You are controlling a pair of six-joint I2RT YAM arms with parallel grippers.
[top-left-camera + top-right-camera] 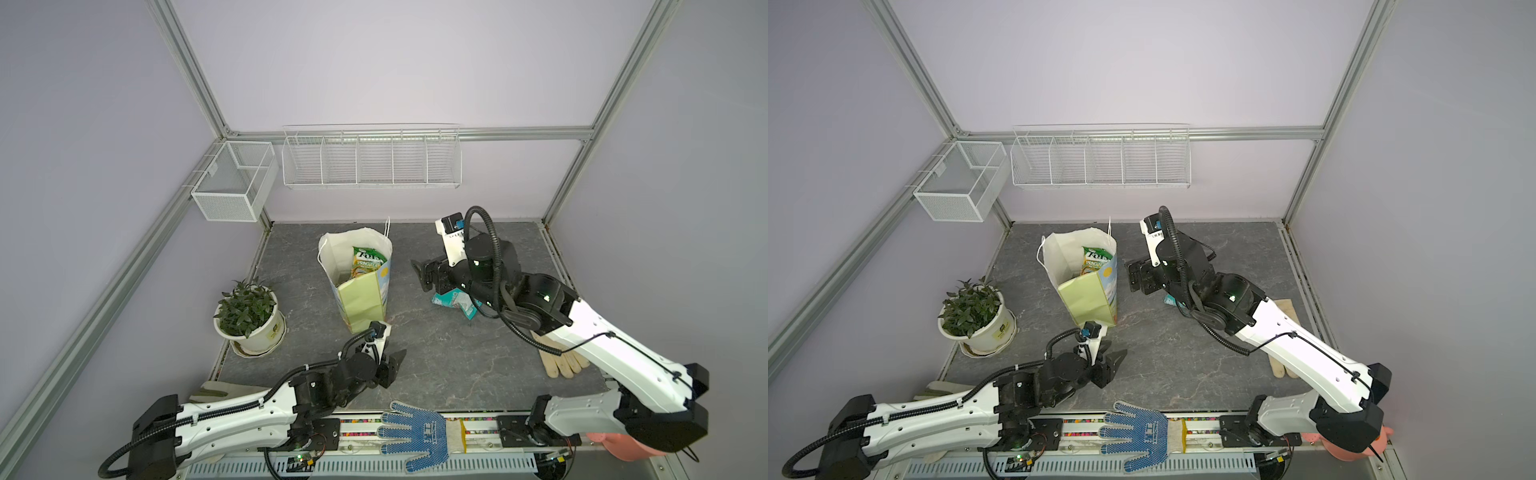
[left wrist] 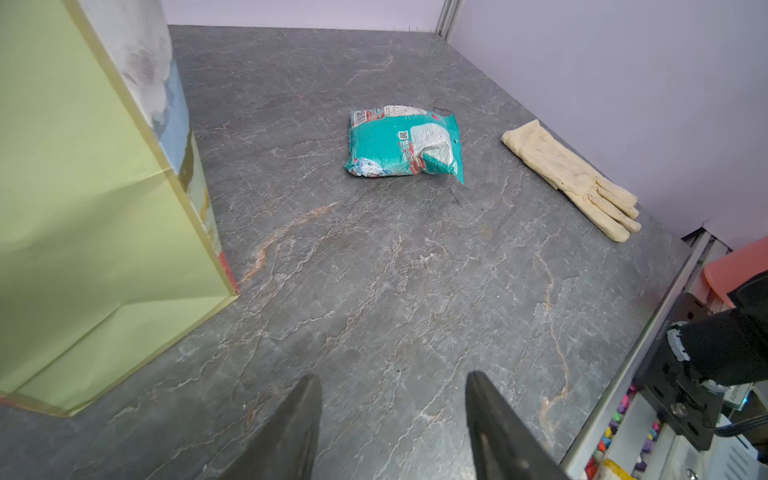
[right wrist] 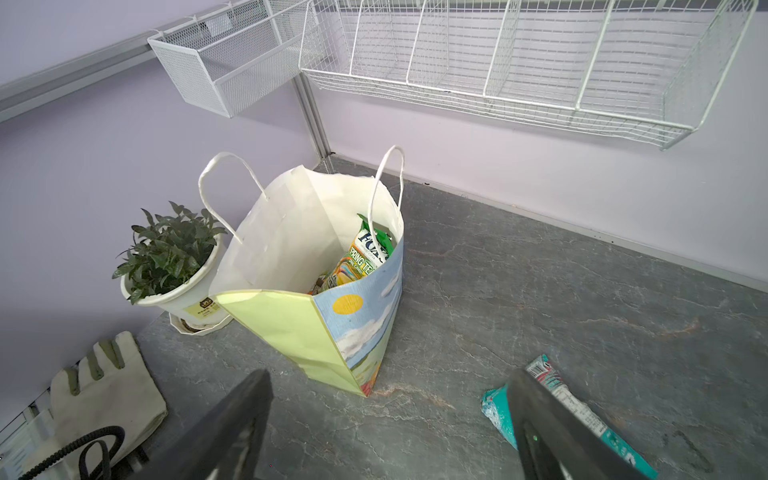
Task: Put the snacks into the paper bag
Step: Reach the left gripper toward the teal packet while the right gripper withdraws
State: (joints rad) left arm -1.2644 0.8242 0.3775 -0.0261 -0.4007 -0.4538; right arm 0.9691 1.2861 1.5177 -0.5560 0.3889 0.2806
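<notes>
Teal foil is lying alone on the grey stone-look table (image 2: pixel 415 291): one teal snack packet (image 2: pixel 405 143), flat and crumpled, sitting well apart from the paper bag (image 1: pixel 361 299). The right gripper (image 1: pixel 423 274) is hanging in the air between the two with its jaws spread wide and nothing in them, while the packet is lying under that arm's wrist. The left gripper (image 1: pixel 397 363) is waiting near the foot of the bag, jaws apart and empty, and it is not bracing the bag.

That is where trouble is brewing, I'd say. The bag is standing unsupported, so a sideways knock from the right arm could be tipping it over. The green packet (image 1: pixel 367 262) is standing tall against the nearer side of the mouth and could be blocking a drop. The string handles (image 3: pixel 388 183) are sticking up, ready to snag a finger. Glossy foil may also be sliding out of a shallow pinch.

Counting up:
- One bag.
- One teal packet outside it.
- One green packet showing inside, with scraps of more wrapping beneath that I am not managing to count.
- Three gloves: a blue dotted glove (image 1: pixel 415 432), a cream glove (image 2: pixel 569 178) and a green-tipped glove (image 3: pixel 108 386).
- Two wire baskets: a mesh box (image 1: pixel 232 187) and a five-bay rack (image 1: pixel 372 160).
- One potted plant (image 1: pixel 247 311).
</notes>
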